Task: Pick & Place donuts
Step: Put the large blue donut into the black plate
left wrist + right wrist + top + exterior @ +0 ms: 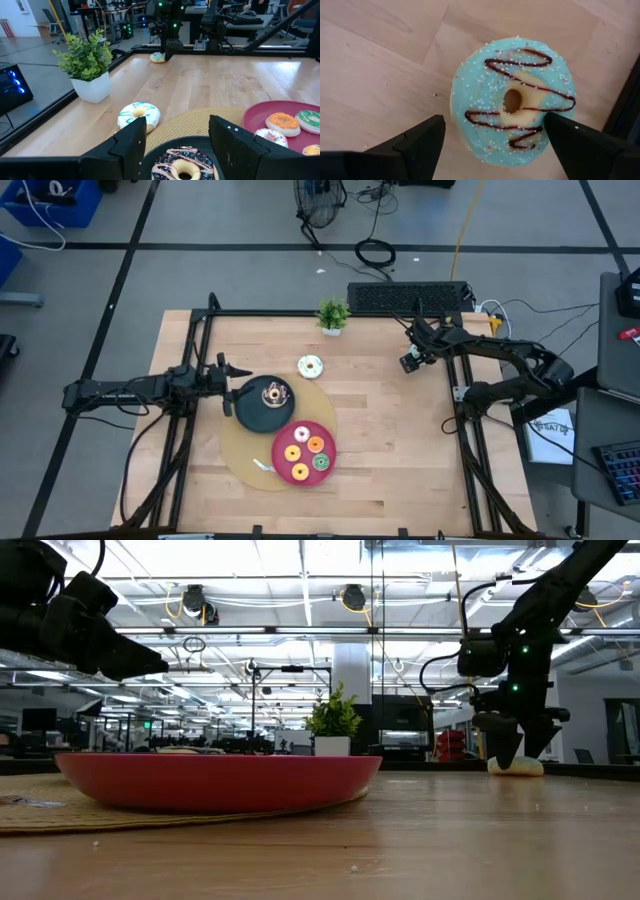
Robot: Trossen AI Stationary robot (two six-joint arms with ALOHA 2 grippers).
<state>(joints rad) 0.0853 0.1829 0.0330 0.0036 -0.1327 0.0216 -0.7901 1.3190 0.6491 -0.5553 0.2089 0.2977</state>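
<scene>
Mint donut lies on the desk between the wide-apart fingers of the right gripper; an off-centre closure could push it aside instead of seating it.

A grey floor crossed by dark lines is seen around the wooden table. Cables lie behind it. Ceiling lights are lit overhead.

Potted plant at table's far edge; pink plate, dark plate on round mat.
</scene>
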